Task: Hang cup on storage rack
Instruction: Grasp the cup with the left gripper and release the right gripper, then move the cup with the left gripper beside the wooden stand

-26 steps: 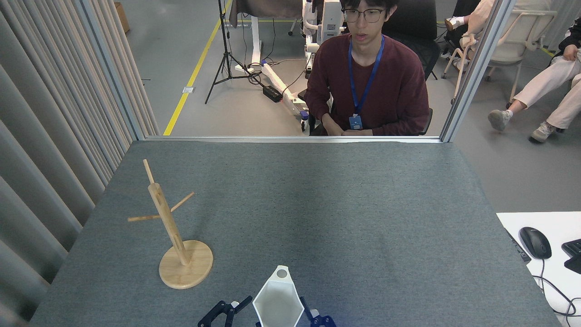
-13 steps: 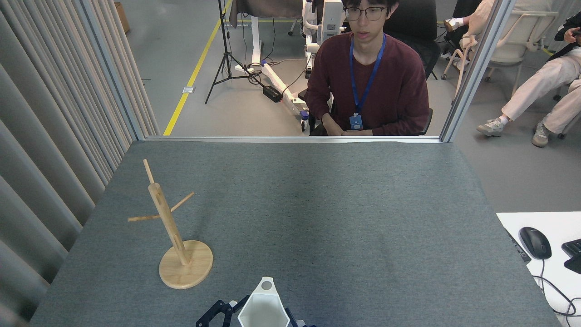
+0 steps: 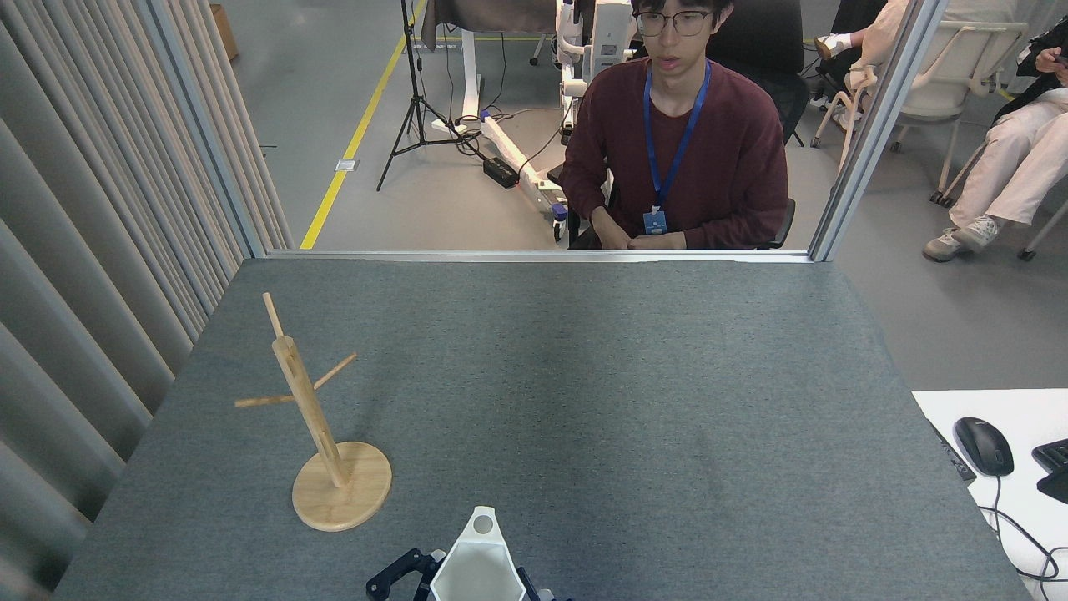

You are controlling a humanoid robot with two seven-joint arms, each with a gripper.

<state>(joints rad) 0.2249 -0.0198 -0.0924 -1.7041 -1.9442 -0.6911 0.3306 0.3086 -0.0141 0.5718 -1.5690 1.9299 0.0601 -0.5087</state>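
White matte faceted cup (image 3: 477, 568) at table's near edge, gripper (image 3: 467, 584) fingers flanking it, jaw state unclear to me; bamboo 3-peg storage rack (image 3: 321, 417) near left edge bare, hanging not done.

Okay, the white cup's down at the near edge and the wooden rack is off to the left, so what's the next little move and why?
Probably carry the cup up and left toward the storage rack: its pegs are bare, and the holed handle tab points away from me, well short of them.
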